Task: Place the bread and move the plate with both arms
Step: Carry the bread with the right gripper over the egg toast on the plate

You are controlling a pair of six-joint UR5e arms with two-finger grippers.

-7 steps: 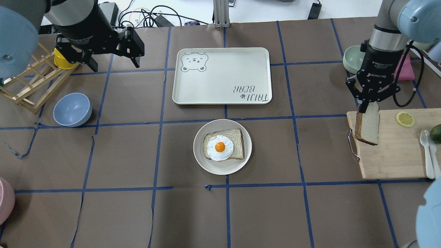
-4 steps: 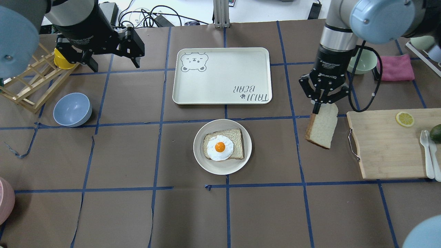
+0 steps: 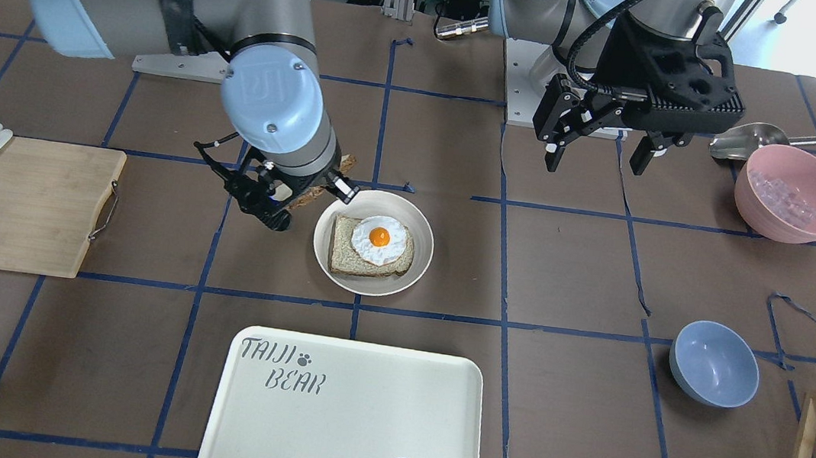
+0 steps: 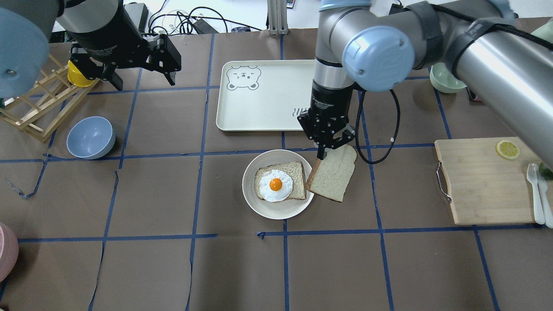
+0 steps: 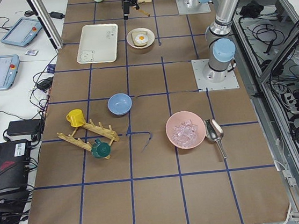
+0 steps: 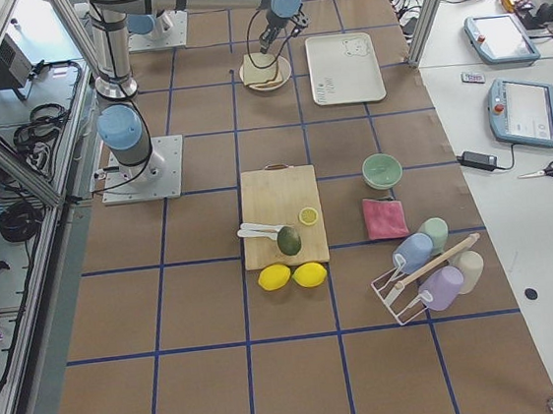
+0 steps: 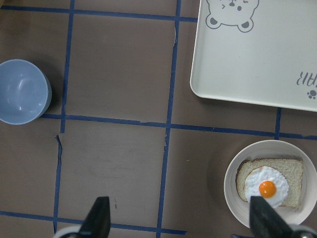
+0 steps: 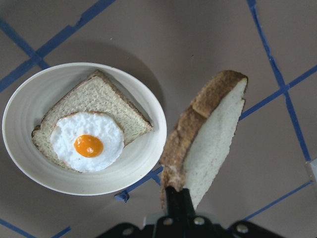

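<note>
The bread (image 4: 332, 175), a plain slice with brown crust, hangs tilted from my right gripper (image 4: 324, 152), which is shut on its top edge. It is held above the table just right of the plate (image 4: 276, 214), and its lower left corner overlaps the plate's rim in the overhead view. The right wrist view shows the bread (image 8: 213, 139) beside the plate (image 8: 148, 163). The plate holds a darker slice with a fried egg (image 4: 276, 185). My left gripper (image 4: 141, 80) is open and empty, high over the far left of the table.
The TAIJI BEAR tray (image 4: 268, 95) lies behind the plate. A wooden cutting board (image 4: 484, 185) with a lemon slice and cutlery is at the right. A blue bowl (image 4: 90, 137) and wooden rack (image 4: 39, 108) are at the left, and a green bowl (image 4: 445, 80) at the far right.
My right arm has carried the bread leftward from over the cutting board to the plate's right edge. The left arm has not moved.
</note>
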